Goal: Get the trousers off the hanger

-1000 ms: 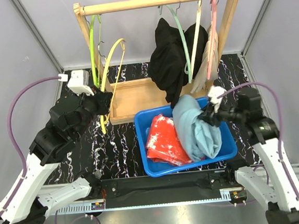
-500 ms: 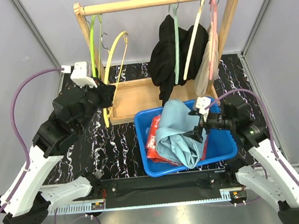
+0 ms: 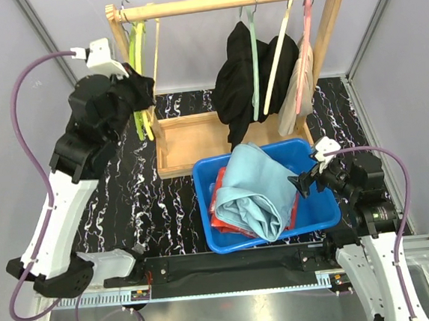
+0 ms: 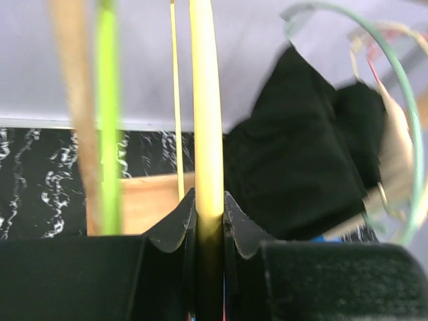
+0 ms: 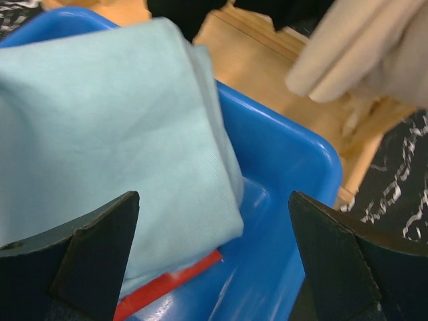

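In the blue bin, lower centre, light blue trousers lie on a red pair. The right claw gapes empty beside them; upper left, the left claw pinches a yellow hanger. Upper right hang black trousers and a beige pair.

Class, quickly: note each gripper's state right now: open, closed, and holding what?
Left gripper: closed on the yellow hanger.
Right gripper: open, holding nothing.

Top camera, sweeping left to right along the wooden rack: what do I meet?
green hanger → yellow hanger → black trousers on the mint hanger → cream hanger → beige trousers on the pink hanger
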`<control>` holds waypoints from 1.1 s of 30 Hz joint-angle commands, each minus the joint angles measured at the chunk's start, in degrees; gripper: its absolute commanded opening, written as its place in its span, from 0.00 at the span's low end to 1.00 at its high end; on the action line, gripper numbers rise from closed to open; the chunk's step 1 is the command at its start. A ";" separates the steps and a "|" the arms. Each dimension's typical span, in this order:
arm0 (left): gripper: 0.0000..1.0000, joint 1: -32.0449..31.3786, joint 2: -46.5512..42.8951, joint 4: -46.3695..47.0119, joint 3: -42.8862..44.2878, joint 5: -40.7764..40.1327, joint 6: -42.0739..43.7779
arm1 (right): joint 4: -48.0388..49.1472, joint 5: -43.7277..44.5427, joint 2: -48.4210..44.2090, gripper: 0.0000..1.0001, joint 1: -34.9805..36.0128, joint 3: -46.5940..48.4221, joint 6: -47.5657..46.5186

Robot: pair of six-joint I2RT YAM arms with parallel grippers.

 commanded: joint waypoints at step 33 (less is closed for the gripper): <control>0.85 8.54 -5.08 -5.37 6.26 11.61 -7.11 | 8.42 4.67 -1.69 1.00 -3.53 -3.69 4.39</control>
